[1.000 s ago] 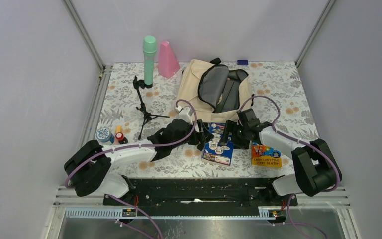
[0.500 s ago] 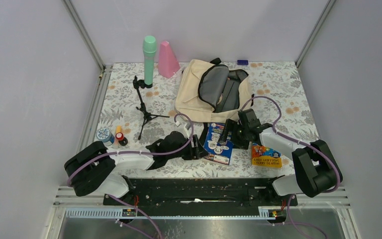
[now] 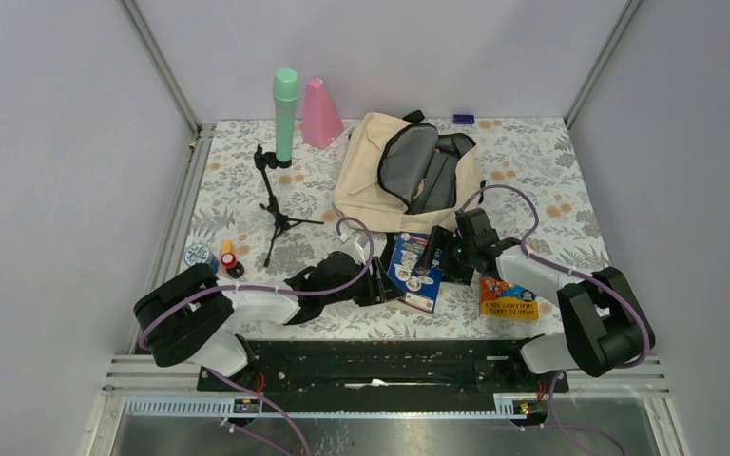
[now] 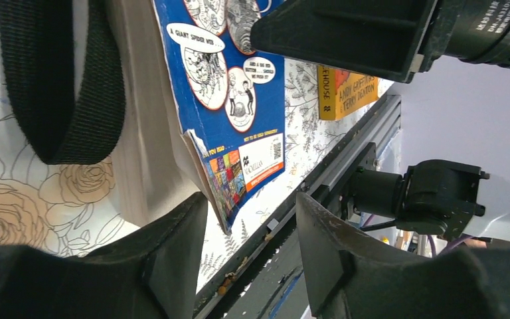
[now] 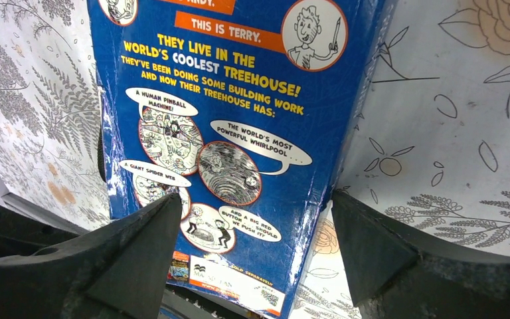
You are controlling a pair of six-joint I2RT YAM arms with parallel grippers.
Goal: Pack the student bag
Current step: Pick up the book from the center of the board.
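The student bag, cream with black trim, lies at the back centre with its grey-lined mouth open. One of its black straps shows in the left wrist view. In front of it a blue paperback sits tipped up on the table. My right gripper is open, its jaws spread wide over the back cover. My left gripper is open at the book's near corner, which sits beside its left finger. The other finger is apart from the book.
A yellow book lies right of the blue one. A green microphone on a black tripod, a pink cone and small paint bottles stand on the left. A black rail runs along the near edge.
The blue book has tipped up from lying flat. My left gripper has drawn back towards the near edge and its jaws have narrowed. The right gripper has stayed put over the book.
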